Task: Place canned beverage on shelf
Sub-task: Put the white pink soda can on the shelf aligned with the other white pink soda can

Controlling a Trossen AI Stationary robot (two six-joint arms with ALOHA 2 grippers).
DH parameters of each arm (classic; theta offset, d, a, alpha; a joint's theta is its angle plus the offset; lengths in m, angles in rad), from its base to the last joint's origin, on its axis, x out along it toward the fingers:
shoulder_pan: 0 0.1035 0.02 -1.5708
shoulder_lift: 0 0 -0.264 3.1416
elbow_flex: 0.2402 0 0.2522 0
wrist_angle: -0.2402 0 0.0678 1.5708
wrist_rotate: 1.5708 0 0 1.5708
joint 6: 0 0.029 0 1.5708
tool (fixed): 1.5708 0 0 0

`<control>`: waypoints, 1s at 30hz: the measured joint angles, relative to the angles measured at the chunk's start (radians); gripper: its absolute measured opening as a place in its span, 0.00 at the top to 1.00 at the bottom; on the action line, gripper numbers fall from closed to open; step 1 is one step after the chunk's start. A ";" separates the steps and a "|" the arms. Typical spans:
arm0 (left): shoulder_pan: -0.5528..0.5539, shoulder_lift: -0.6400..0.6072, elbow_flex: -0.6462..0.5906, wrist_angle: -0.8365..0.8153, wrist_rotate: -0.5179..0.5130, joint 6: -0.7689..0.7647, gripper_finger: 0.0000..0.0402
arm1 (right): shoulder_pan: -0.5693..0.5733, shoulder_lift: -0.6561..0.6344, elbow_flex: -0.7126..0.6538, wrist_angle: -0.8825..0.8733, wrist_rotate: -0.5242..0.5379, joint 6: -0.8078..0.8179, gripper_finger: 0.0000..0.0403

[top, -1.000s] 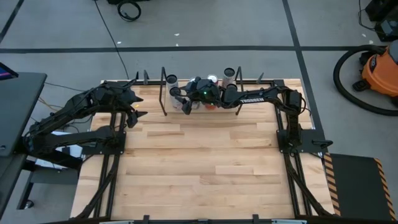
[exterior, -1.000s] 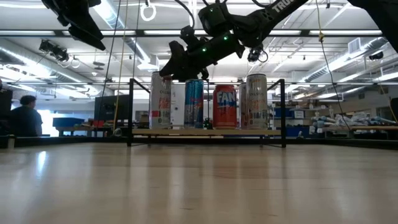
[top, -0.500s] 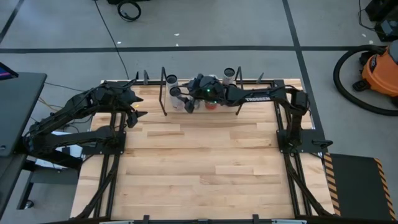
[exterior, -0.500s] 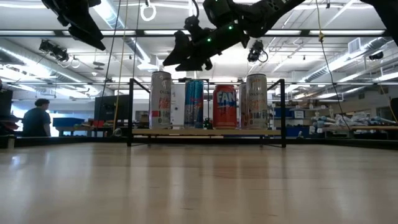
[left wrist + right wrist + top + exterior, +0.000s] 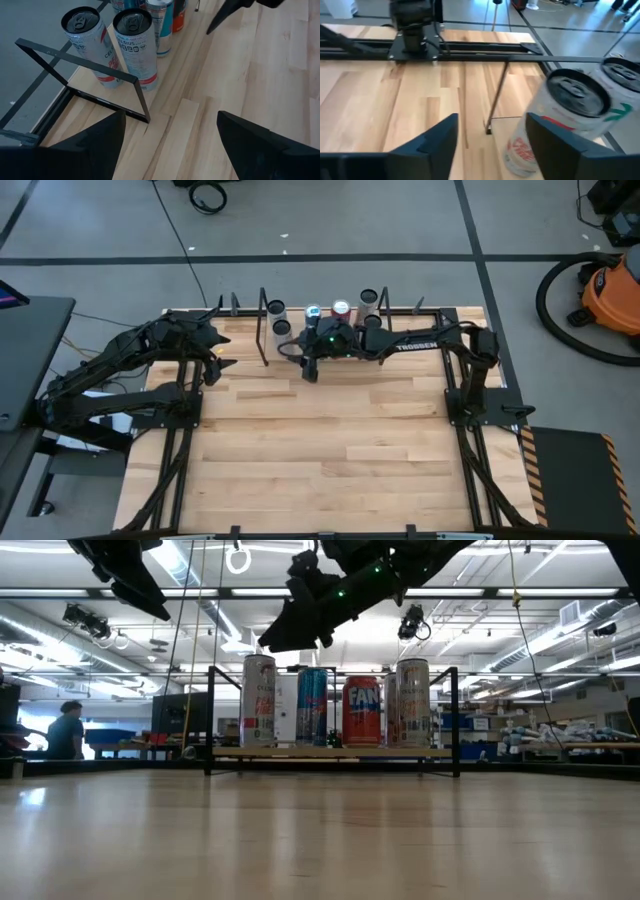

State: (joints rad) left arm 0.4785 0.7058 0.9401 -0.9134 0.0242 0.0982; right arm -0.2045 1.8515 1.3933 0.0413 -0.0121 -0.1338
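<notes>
The shelf, a light wood board between thin black end frames, stands at the table's far edge. Several cans stand upright on it: a white one, a blue one, a red one and a silver one. My right gripper hangs open and empty above the white and blue cans, just in front of the shelf. In its wrist view a white can stands beside one finger, apart from it. My left gripper waits open at the far left, level with the shelf's left end frame.
A further white can stands behind the front row at the shelf's left end. The table in front of the shelf is bare wood. An orange vacuum stands on the floor beyond the right edge. A person shows far off in the room.
My right gripper has risen from just over the can tops and drawn back toward the table's near edge, tipping its fingers a little more steeply down. The cans have stayed upright in place on the shelf.
</notes>
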 joint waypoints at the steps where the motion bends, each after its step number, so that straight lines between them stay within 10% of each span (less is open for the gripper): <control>1: 0.000 0.000 0.000 0.000 0.000 0.000 0.21 | 0.005 0.000 0.000 0.000 0.000 -0.004 0.41; 15: 0.000 0.001 0.000 0.004 0.000 0.000 0.21 | 0.012 0.012 0.001 0.077 0.092 0.026 0.97; 30: 0.000 0.001 0.000 0.004 0.000 -0.001 0.21 | 0.009 0.095 0.001 0.158 0.144 0.046 0.98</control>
State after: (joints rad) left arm 0.4785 0.7067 0.9401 -0.9089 0.0241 0.0975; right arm -0.1950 1.9469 1.3941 0.1988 0.1324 -0.0883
